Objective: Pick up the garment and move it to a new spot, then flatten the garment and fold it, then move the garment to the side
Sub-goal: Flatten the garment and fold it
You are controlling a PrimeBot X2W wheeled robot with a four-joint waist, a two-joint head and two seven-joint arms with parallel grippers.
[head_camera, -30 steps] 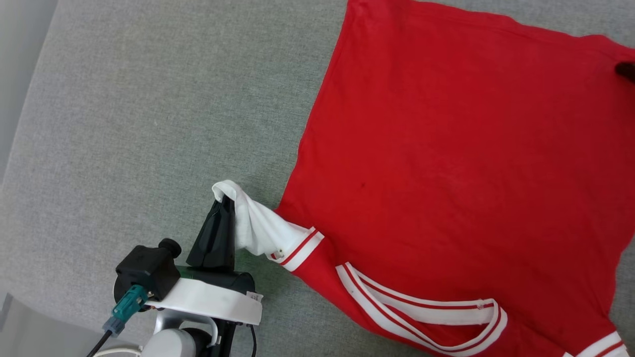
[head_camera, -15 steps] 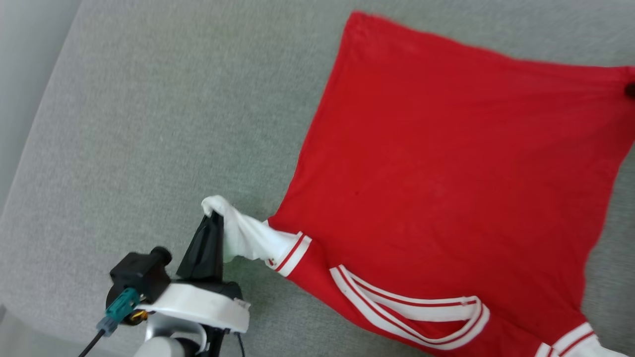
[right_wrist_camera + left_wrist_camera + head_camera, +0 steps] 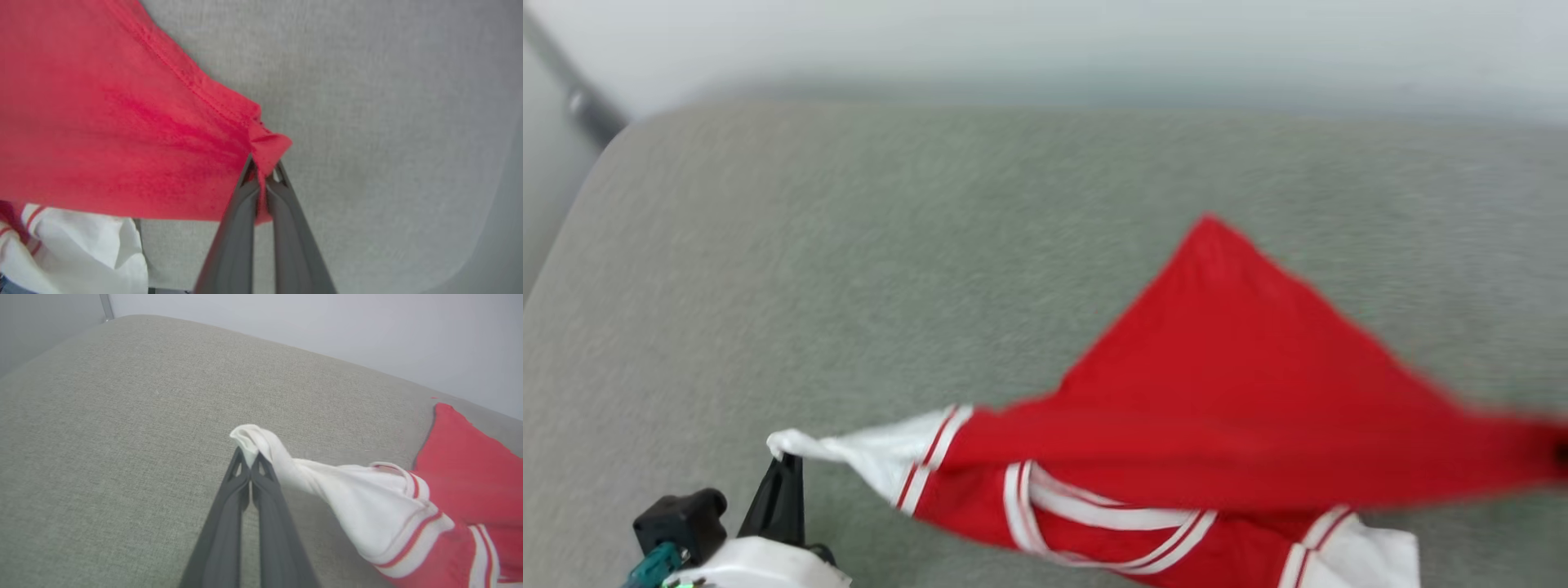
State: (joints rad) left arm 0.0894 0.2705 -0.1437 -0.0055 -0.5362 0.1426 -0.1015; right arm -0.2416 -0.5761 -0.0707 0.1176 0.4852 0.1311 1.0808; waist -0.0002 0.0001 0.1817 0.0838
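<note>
Bright red jersey garment (image 3: 1217, 384), soft knit, pulled out sideways into a long band, one triangular flap pointing toward the far edge of the surface. White short sleeve (image 3: 367, 498) with red-and-white striped trim at its seam, twisted rope-like toward the cuff. Striped neckline (image 3: 1094, 516) curving in a loop along the near edge; second white sleeve (image 3: 1372, 555) bunched at the lower right of the head view. Stitched red hem (image 3: 192, 79) running diagonally in the right wrist view, gathered to a small puckered corner. Blurred in the head view, so cannot tell how much of the cloth touches the surface.

Held at two ends. Left gripper (image 3: 249, 459): long dark fingers pressed together, pinching the cuff tip of the white sleeve, a small fold of white poking past the tips. Right gripper (image 3: 263, 171): fingers closed tight on the red hem corner, cloth nipped between them. Rest of the cloth stretched between the two grips and out beyond them.

Underneath, a grey-green woven fabric surface (image 3: 809, 269), coarse and matte, rounded at the corners. Beyond it, a pale plain wall (image 3: 1045, 41)
</note>
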